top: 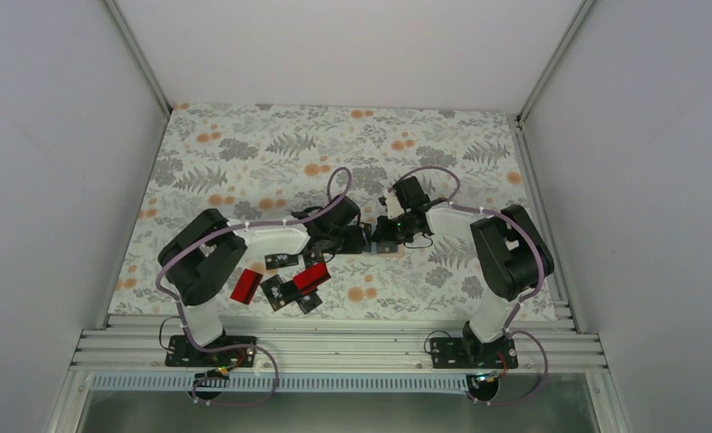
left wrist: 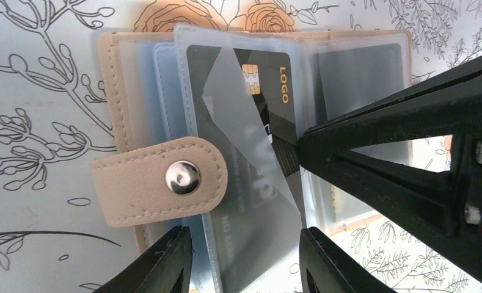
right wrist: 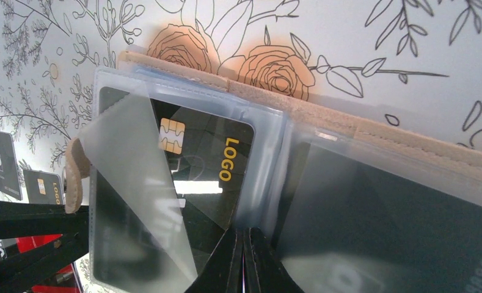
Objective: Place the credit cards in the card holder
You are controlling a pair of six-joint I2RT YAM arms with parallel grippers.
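- The card holder lies open on the floral cloth and fills the left wrist view. From above, both wrists almost hide it at frame centre.
- A black LOGO card sits behind clear sleeves. A bent leaf blurs its lower half.
- The left gripper, cut off at the bottom edge, has its jaws apart astride the sleeves.
- The right gripper is pressed closed at the sleeve fold; whether a leaf is pinched is unclear.
- Loose credit cards overlap lower left of centre, one marked "Vip".

A floral tablecloth is enclosed by plain white walls on three sides; aluminium rails are mounted along its near edge.
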